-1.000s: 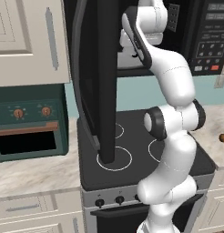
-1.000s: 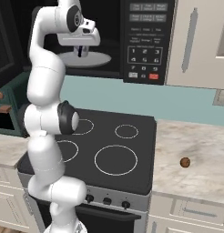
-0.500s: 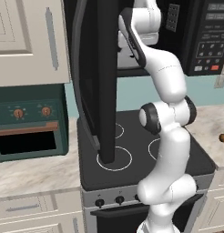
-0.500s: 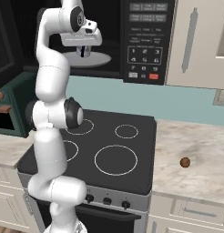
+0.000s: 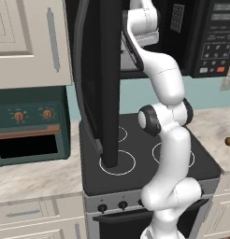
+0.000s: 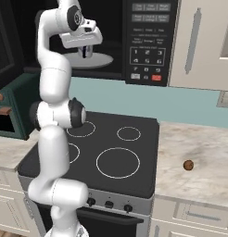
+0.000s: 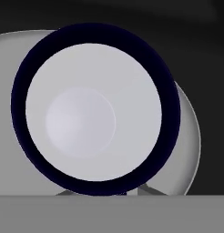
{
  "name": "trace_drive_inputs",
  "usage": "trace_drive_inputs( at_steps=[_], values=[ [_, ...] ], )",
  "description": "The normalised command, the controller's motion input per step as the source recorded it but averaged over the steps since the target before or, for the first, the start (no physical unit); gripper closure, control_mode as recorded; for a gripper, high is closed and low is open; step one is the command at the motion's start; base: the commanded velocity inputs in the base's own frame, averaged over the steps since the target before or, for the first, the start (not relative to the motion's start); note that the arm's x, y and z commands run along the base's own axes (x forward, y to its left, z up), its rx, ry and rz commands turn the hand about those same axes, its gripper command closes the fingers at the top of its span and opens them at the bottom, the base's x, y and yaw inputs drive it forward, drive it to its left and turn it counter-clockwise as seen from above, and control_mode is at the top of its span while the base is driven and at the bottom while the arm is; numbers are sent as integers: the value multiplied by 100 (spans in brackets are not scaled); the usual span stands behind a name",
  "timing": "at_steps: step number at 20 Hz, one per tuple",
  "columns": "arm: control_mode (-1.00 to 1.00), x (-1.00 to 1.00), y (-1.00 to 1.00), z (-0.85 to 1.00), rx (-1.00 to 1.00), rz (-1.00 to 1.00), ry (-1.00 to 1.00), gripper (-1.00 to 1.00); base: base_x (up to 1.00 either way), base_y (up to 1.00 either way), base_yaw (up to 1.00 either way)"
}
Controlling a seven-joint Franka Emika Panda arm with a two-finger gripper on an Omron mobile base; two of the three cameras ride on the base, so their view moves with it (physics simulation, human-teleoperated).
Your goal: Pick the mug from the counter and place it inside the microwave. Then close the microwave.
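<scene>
The arm reaches into the open microwave (image 6: 134, 41), its gripper (image 6: 86, 52) closed on the mug (image 6: 87, 52) just above the turntable plate (image 6: 95, 59). The hand view looks straight down into the mug (image 7: 93, 109), showing a pale interior, a dark blue rim and the plate (image 7: 189, 136) beneath. The door (image 5: 100, 84) stands open over the stovetop (image 6: 113, 152); a brown ball (image 6: 188, 165) lies on the counter (image 6: 199, 157).

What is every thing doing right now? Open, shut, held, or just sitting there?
microwave: door swung wide open.
mug: upright, over the turntable plate, held by the claw.
turntable plate: inside the microwave, under the mug.
claw: shut on the mug, inside the microwave.
teal oven: door shut.
brown ball: sitting on the counter.
upper cabinet: shut.
</scene>
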Motion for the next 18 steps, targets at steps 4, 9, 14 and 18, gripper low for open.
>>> trace_drive_inputs(
  at_steps=[4, 9, 14, 18],
  values=[
    [-100, 21, 3, -10, -7, 0, 3, 100, 0, 0, 0],
    [-100, 29, 0, 0, -3, 0, 2, 100, 0, 0, 0],
    [-100, 36, 0, -1, 0, 0, 1, 100, 0, 0, 0],
    [-100, 24, 0, -5, 0, 0, 4, 100, 0, 0, 0]
  ],
)
